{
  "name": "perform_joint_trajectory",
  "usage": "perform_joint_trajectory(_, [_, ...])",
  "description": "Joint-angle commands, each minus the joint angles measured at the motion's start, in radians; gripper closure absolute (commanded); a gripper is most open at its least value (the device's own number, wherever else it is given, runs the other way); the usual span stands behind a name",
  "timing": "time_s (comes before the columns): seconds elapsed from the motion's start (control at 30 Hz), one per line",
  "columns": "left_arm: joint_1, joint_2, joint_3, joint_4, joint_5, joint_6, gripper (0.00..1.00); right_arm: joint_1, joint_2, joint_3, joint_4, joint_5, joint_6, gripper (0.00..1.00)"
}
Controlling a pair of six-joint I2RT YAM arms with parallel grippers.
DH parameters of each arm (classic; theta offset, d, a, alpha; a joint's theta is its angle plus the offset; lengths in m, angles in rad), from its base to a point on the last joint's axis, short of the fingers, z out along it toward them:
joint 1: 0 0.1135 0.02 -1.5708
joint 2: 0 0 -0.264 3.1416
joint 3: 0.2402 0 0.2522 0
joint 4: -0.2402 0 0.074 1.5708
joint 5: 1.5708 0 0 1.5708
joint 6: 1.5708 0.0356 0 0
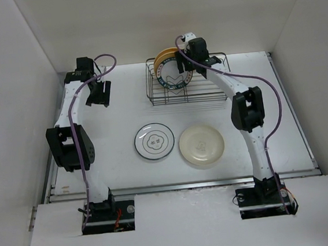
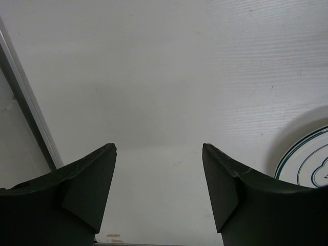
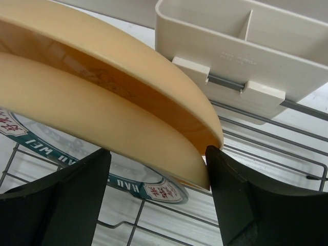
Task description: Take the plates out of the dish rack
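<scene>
The grey wire dish rack (image 1: 207, 92) stands at the back centre. In it two yellow-orange plates (image 1: 162, 59) and a dark-teal rimmed plate (image 1: 174, 80) stand on edge. A white plate with dark rings (image 1: 153, 141) and a plain cream plate (image 1: 201, 145) lie flat on the table in front. My right gripper (image 1: 195, 59) is open over the rack. In the right wrist view its jaws (image 3: 158, 159) straddle the rim of the yellow-orange plates (image 3: 77, 97), the right finger at their edge, with the teal-rimmed plate (image 3: 159, 190) behind. My left gripper (image 1: 100, 94) is open and empty at the back left.
A cream caddy (image 3: 241, 46) hangs on the rack's wire side (image 3: 266, 154), close to the right gripper. White walls enclose the table on three sides. In the left wrist view the open jaws (image 2: 159, 148) hang over bare table, with the ringed plate (image 2: 307, 164) at the right edge.
</scene>
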Motion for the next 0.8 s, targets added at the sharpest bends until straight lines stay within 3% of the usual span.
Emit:
perform_joint_trajectory(0.0, [-0.001, -0.008, 0.042, -0.015, 0.013, -0.005, 0.35, 0.006, -0.084, -0.009, 0.036, 0.039, -0.017, 0.18])
perform_joint_trajectory(0.4, [-0.001, -0.017, 0.042, -0.025, 0.034, -0.005, 0.35, 0.006, -0.232, -0.093, -0.049, -0.013, -0.036, 0.15])
perform_joint_trajectory(0.5, [-0.001, -0.017, 0.042, -0.025, 0.043, -0.005, 0.35, 0.006, -0.274, -0.134, -0.050, -0.039, -0.036, 0.22])
perform_joint_trajectory(0.63, [-0.001, -0.017, 0.042, -0.025, 0.043, -0.005, 0.35, 0.006, -0.285, -0.154, -0.054, -0.200, -0.065, 0.29])
perform_joint_trajectory(0.77, [-0.001, -0.008, 0.051, -0.025, 0.043, -0.014, 0.35, -0.003, -0.193, -0.032, -0.109, -0.276, -0.065, 0.38])
